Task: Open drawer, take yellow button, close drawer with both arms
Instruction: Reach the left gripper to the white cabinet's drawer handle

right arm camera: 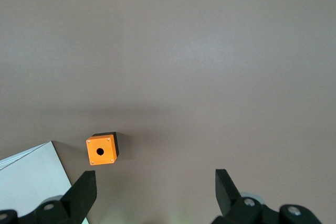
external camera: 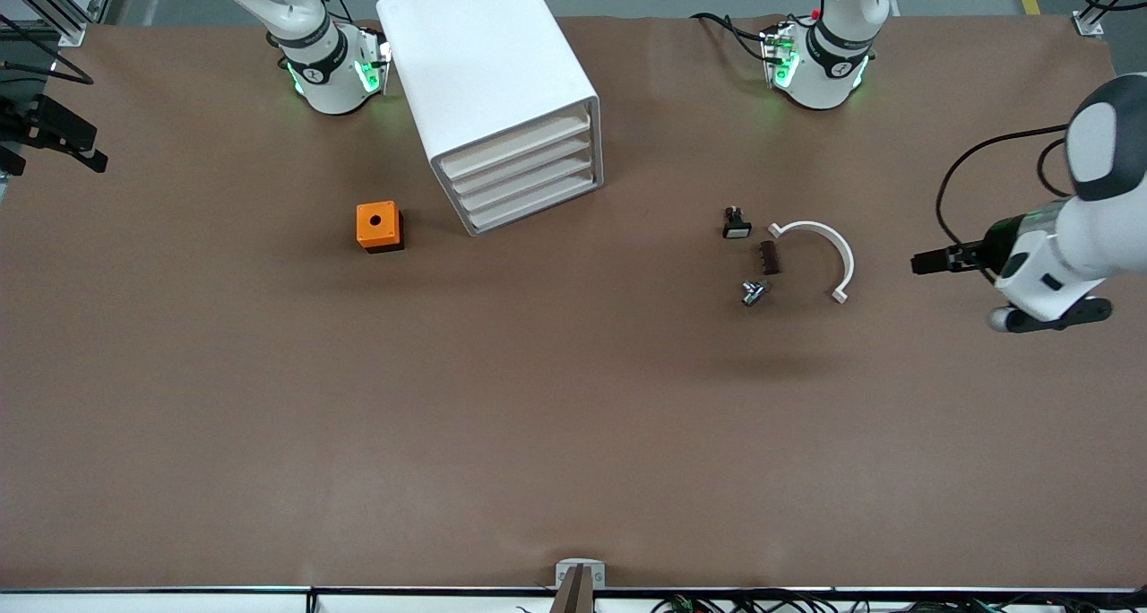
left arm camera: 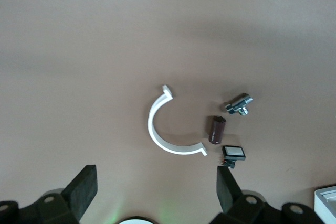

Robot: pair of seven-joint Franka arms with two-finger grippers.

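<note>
A brown table (external camera: 573,416) carries everything. The white cabinet (external camera: 488,75) stands far from the front camera, toward the right arm's end, its four drawers shut and facing the camera at a slant. An orange cube (external camera: 379,226) with a hole in its top sits beside the cabinet, nearer the camera. Toward the left arm's end lies a cluster: a white half-ring (external camera: 820,253), a small black-and-white part (external camera: 736,224), a dark brown cylinder (external camera: 769,257) just beside the half-ring, and a small metal fitting (external camera: 754,292) nearest the camera.
</note>
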